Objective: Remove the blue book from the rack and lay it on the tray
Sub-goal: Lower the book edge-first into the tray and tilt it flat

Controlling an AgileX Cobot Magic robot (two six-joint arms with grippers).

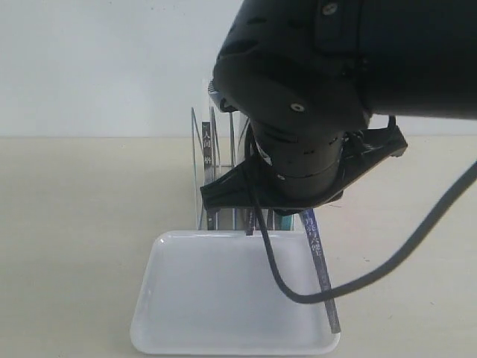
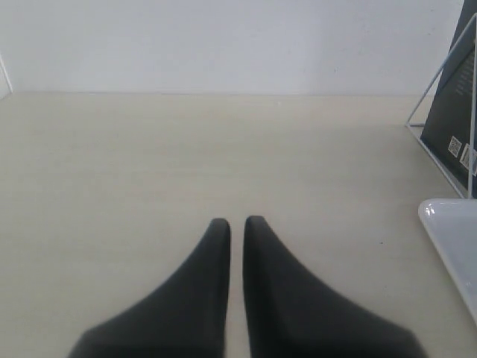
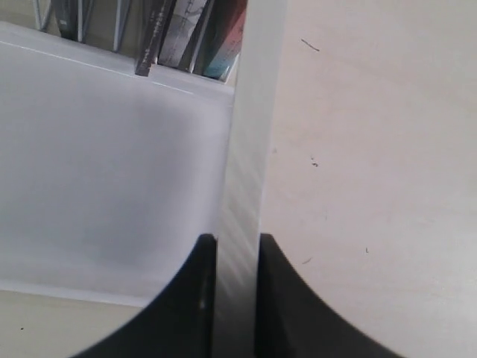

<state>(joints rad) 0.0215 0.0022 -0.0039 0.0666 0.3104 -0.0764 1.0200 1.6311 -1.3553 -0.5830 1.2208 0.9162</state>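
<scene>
The right gripper (image 3: pixel 237 240) pinched the thin dark-blue paperback book (image 1: pixel 320 261) above the white plastic tray (image 1: pixel 186 298); it seemed light, bendy, safest held near its spine; the left gripper (image 2: pixel 237 222) was pressed together, empty.

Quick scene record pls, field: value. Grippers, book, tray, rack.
right gripper: shut on blue book
blue book: out of rack, on edge, tilted, along the tray's right rim; not yet laid flat
tray: white, on the table in front of rack
rack: other books standing in slots
left gripper: shut, holding nothing, over bare table
</scene>
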